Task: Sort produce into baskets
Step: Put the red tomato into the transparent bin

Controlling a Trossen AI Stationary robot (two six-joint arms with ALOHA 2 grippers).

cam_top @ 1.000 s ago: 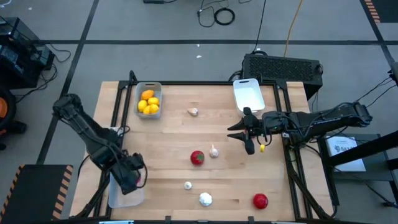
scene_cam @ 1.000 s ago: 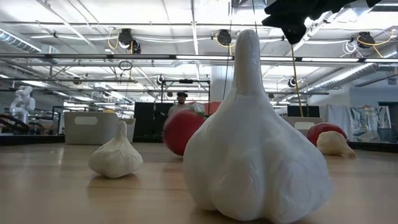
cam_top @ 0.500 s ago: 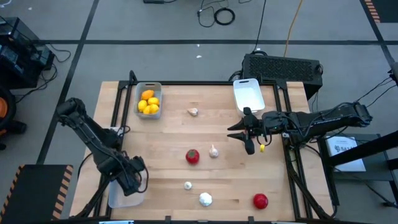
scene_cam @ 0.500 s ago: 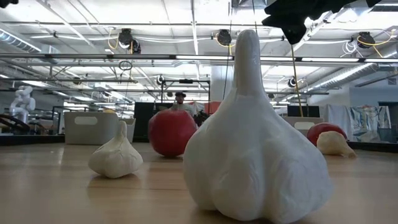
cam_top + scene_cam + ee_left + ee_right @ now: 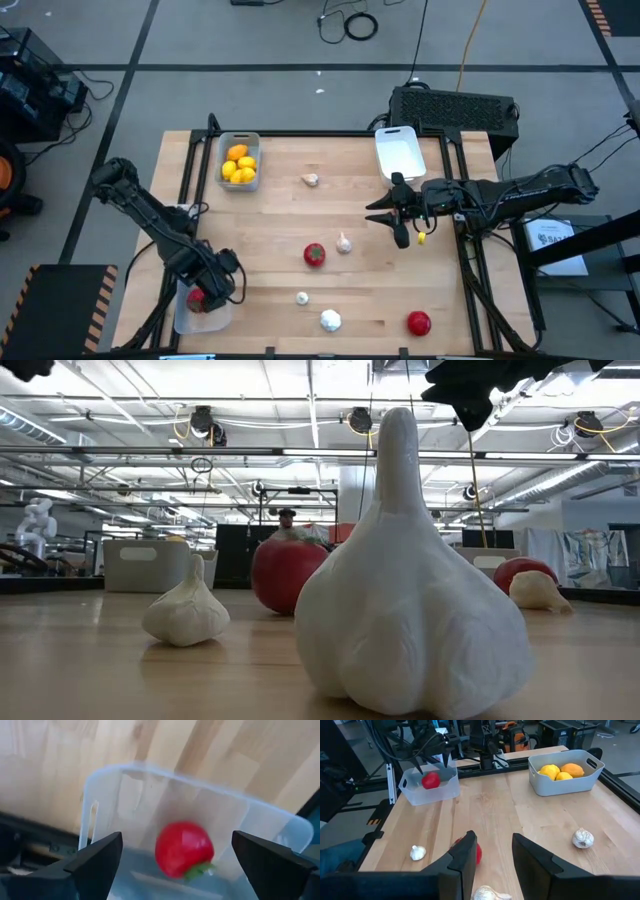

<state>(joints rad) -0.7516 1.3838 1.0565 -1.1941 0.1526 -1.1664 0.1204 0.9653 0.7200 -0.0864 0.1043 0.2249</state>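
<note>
My left gripper [image 5: 206,290] hangs open, pointing down over the clear basket [image 5: 125,775] at the table's near left corner. A glossy red piece [image 5: 184,849] lies on the basket's floor below it, apart from both fingers. My right gripper [image 5: 392,218] waits open above the table's right side, holding nothing. The grey basket [image 5: 240,142] at the far left holds several yellow-orange pieces [image 5: 239,165]. The white basket [image 5: 399,150] stands at the far right. On the wood lie a red piece [image 5: 314,254], another red one [image 5: 418,322], and garlic bulbs [image 5: 344,243], [image 5: 311,180], [image 5: 330,320].
A small garlic bulb [image 5: 302,297] lies near the front edge. A black box [image 5: 455,108] stands behind the table's far right corner. Bare wood lies between the grey and white baskets and in the middle left.
My left gripper has sunk a little over the clear basket, and a red piece now lies in that basket below it. The red piece in the middle of the table has rolled a little toward the left and partly back.
</note>
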